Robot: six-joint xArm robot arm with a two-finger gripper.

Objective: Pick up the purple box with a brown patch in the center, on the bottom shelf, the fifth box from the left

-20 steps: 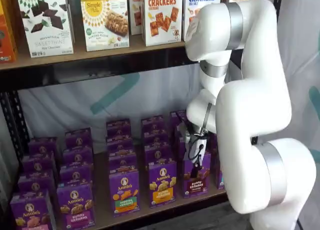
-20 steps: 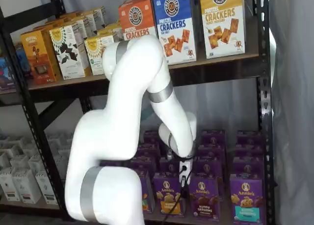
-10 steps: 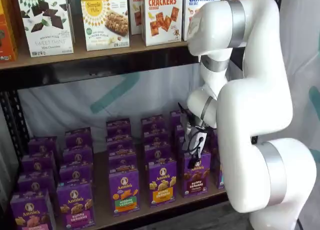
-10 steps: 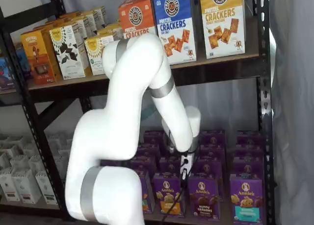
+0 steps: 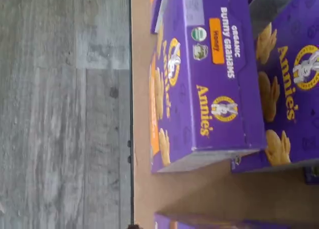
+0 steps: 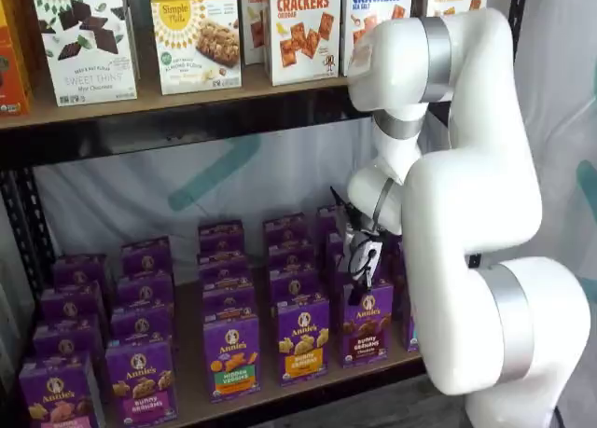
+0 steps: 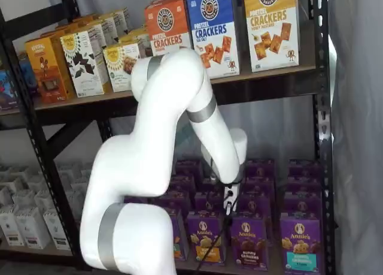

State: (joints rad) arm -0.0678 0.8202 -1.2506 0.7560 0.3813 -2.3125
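The purple box [image 6: 366,323] stands upright at the front edge of the bottom shelf [image 6: 280,393], between an orange-banded Annie's carton [image 6: 303,339] and the arm. The gripper [image 6: 362,260] hangs just above that box; finger spacing cannot be told.

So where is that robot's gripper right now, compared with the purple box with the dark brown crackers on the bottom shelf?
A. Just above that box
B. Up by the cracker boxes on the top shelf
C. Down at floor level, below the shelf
A: in both shelf views the gripper hangs just above the purple box, at the front of the bottom shelf.
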